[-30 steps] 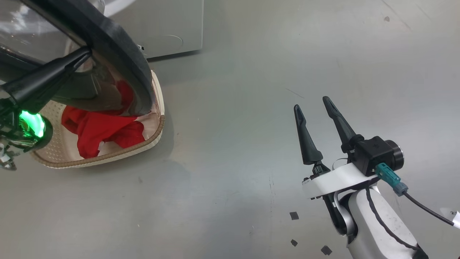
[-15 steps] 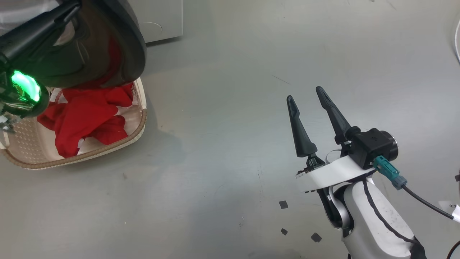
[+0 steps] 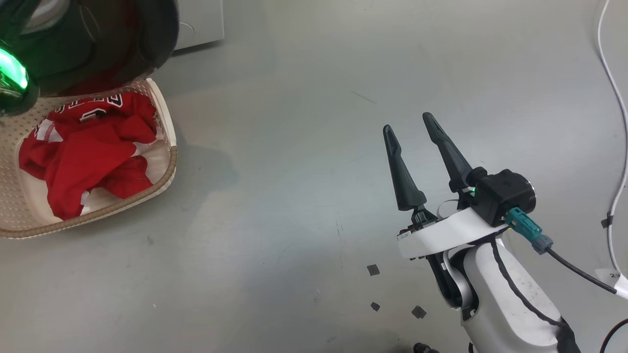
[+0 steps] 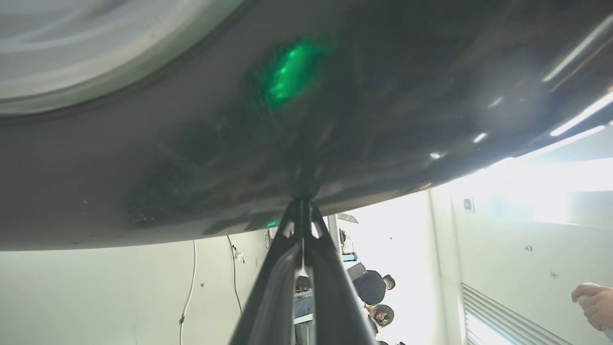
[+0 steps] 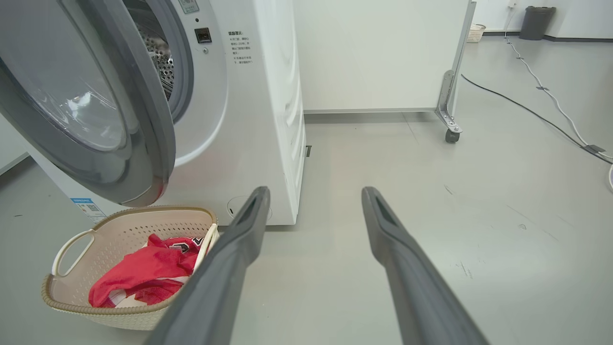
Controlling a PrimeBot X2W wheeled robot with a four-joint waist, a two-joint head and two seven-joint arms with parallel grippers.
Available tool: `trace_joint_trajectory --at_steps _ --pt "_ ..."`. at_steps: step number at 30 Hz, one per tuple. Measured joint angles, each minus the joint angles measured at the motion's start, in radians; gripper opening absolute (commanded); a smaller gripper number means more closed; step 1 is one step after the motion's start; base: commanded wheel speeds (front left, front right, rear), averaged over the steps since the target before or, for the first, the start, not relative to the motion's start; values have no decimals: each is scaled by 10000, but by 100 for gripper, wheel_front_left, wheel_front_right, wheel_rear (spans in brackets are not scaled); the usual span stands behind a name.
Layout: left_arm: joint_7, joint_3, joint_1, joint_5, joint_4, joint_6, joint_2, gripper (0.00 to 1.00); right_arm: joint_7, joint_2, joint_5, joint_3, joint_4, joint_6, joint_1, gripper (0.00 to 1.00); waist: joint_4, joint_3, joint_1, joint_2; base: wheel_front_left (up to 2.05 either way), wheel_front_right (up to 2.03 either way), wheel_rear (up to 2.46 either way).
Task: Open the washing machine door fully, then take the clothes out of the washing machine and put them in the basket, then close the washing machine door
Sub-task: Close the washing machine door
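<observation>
The washing machine (image 5: 268, 120) stands with its door (image 5: 148, 124) swung partly open over the basket (image 5: 62, 302). Red clothes (image 5: 139, 278) lie in the basket. In the head view the basket (image 3: 168, 169) with the clothes (image 3: 83, 152) sits at the left, and the dark door (image 3: 147, 39) overhangs its far end. My left gripper (image 4: 302, 203) is shut, with its fingertips against the door's glossy black face (image 4: 359, 110). My right gripper (image 3: 407, 122) hangs open over bare floor to the right of the basket, holding nothing. Its fingers (image 5: 239, 239) point toward the machine.
A white cable (image 3: 613, 98) runs along the floor at the far right. Small dark tape squares (image 3: 373, 269) lie near my right arm. A wheeled partition (image 5: 450, 96) stands behind the machine. People (image 4: 371, 287) and a hand (image 4: 591, 297) show in the left wrist view.
The head camera has shifted, so the basket sits further left in the picture. The door covers less of the basket and more of the clothes show. The right gripper stays open.
</observation>
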Motion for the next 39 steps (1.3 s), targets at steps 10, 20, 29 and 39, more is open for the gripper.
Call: trace_joint_trajectory --at_steps 10,20,29,39 --pt "-794 -69 -934 686 993 33 -127 0 -2 17 123 104 -6 -115 -105 100 -215 104 0 0 0 0 0" --pt "-963 -198 -1369 897 1590 15 -267 0 -2 19 153 111 -2 -169 -185 100 -317 62 0 0 0 0 0" --pt "-848 -347 -1369 945 2092 -512 -485 0 -2 19 132 -17 127 -257 -185 100 -117 -132 0 0 0 0 0" --pt "-665 -360 -56 926 2332 -1306 -545 0 -2 17 -100 -349 284 -334 -156 100 416 -469 0 0 0 0 0"
